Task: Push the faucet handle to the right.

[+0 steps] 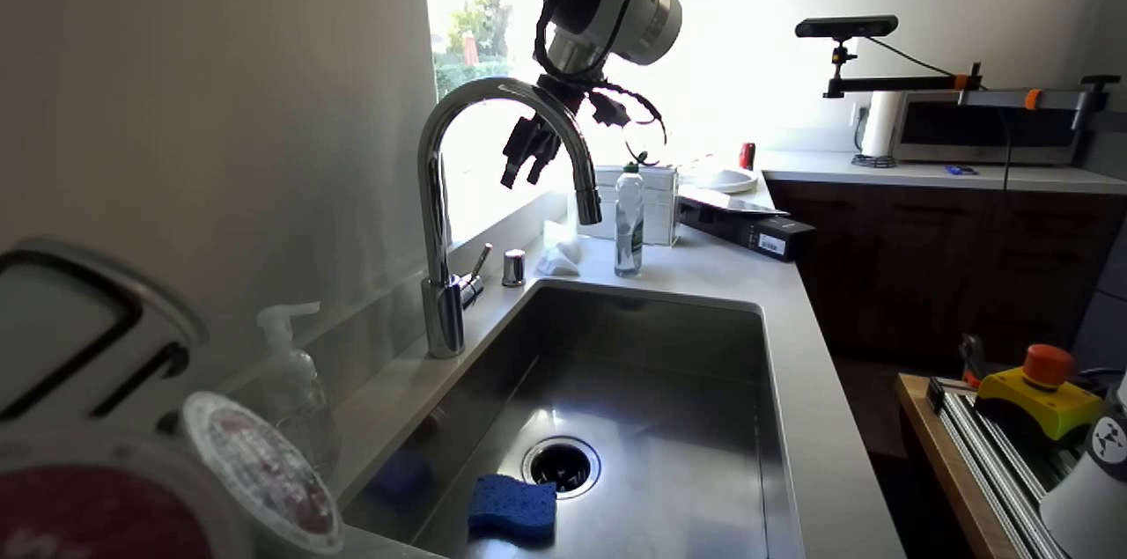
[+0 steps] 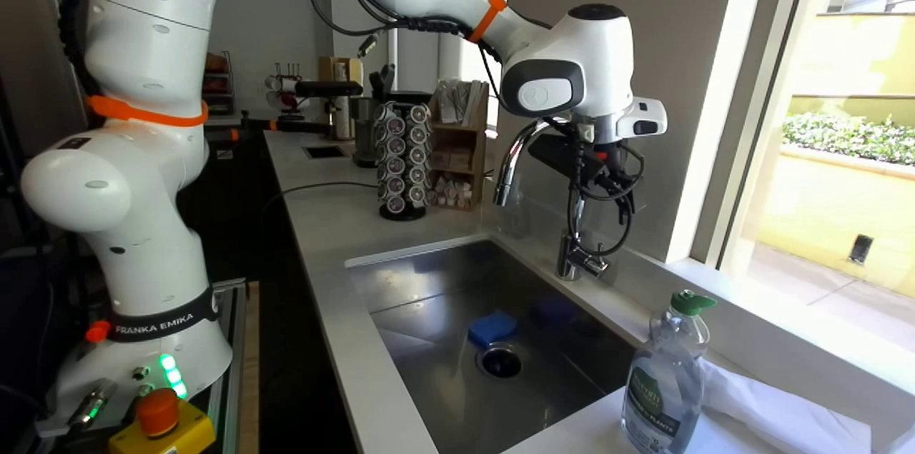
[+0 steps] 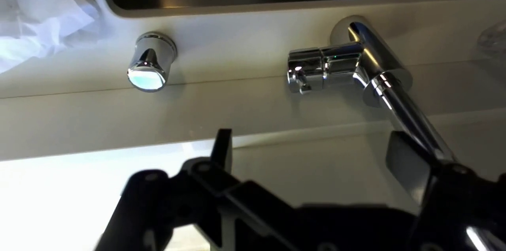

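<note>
The faucet handle (image 1: 482, 260) is a slim chrome lever slanting up from a short side barrel low on the tall gooseneck faucet (image 1: 431, 189). From above, in the wrist view, the handle (image 3: 303, 81) appears end-on at the barrel's left end. My gripper (image 3: 310, 135) stands open, nothing between its wide-spread fingers. In an exterior view the gripper (image 1: 521, 179) hangs well above the handle, beyond the spout arch, tilted downward. In the wrist view its right finger (image 3: 407, 160) overlaps the faucet neck; contact cannot be judged. Cables partly cover the faucet stem in an exterior view (image 2: 568, 264).
A short chrome cap (image 3: 152, 61) stands on the ledge beside the handle. The sink (image 1: 651, 365) lies in front, holding a blue sponge (image 1: 512, 508). A soap bottle (image 2: 661, 382) and white tissue (image 1: 559, 251) sit at the corner. The window wall rises close behind.
</note>
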{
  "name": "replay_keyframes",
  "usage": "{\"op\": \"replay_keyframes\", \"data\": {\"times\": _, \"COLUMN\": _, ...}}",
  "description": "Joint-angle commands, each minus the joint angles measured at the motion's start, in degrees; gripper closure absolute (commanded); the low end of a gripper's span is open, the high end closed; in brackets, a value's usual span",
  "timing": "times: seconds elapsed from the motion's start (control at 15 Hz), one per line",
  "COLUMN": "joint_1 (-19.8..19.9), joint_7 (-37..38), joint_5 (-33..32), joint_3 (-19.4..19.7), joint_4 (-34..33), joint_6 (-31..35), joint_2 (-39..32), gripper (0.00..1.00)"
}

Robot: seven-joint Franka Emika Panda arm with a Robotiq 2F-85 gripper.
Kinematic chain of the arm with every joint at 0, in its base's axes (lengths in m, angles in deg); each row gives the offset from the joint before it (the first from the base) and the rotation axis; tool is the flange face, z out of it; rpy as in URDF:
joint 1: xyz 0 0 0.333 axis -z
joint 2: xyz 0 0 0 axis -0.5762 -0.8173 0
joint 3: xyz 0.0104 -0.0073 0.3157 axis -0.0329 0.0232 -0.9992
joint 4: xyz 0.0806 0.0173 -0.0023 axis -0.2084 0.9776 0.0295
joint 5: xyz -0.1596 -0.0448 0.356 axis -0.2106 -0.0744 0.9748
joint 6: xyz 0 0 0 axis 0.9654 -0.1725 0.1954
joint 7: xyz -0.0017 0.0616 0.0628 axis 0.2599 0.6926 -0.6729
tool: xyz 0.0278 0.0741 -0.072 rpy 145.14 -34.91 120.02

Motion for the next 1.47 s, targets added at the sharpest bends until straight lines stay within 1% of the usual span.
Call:
{"op": "replay_keyframes", "data": {"times": 0.0, "joint_1": 1.1, "joint_7": 0.5, "joint_5": -0.7, "joint_3": -1.1, "joint_4": -0.8, "joint_6": 0.1, "joint_2": -0.7, "gripper": 0.0}}
{"op": "replay_keyframes", "data": {"times": 0.33, "joint_1": 1.3, "joint_7": 0.6, "joint_5": -0.8, "joint_3": -1.3, "joint_4": -2.1, "joint_6": 0.1, "joint_2": -2.2, "gripper": 0.0}}
{"op": "replay_keyframes", "data": {"times": 0.47, "joint_1": 1.5, "joint_7": -0.1, "joint_5": -1.1, "joint_3": -1.6, "joint_4": -3.7, "joint_6": -0.5, "joint_2": -3.9, "gripper": 0.0}}
{"op": "replay_keyframes", "data": {"times": 0.53, "joint_1": 1.9, "joint_7": -1.7, "joint_5": -0.6, "joint_3": -2.1, "joint_4": -4.4, "joint_6": -0.9, "joint_2": -4.6, "gripper": 0.0}}
{"op": "replay_keyframes", "data": {"times": 0.6, "joint_1": 2.1, "joint_7": -1.9, "joint_5": -0.5, "joint_3": -2.4, "joint_4": -4.8, "joint_6": -0.1, "joint_2": -5.3, "gripper": 0.0}}
{"op": "replay_keyframes", "data": {"times": 0.67, "joint_1": 2.7, "joint_7": -3.0, "joint_5": 0.0, "joint_3": -3.0, "joint_4": -5.7, "joint_6": -1.9, "joint_2": -5.9, "gripper": 0.0}}
{"op": "replay_keyframes", "data": {"times": 1.0, "joint_1": 4.6, "joint_7": -6.6, "joint_5": 0.4, "joint_3": -4.8, "joint_4": -9.2, "joint_6": -3.3, "joint_2": -9.0, "gripper": 0.0}}
{"op": "replay_keyframes", "data": {"times": 1.4, "joint_1": 5.2, "joint_7": -9.4, "joint_5": -1.0, "joint_3": -5.7, "joint_4": -11.5, "joint_6": -5.5, "joint_2": -11.9, "gripper": 0.0}}
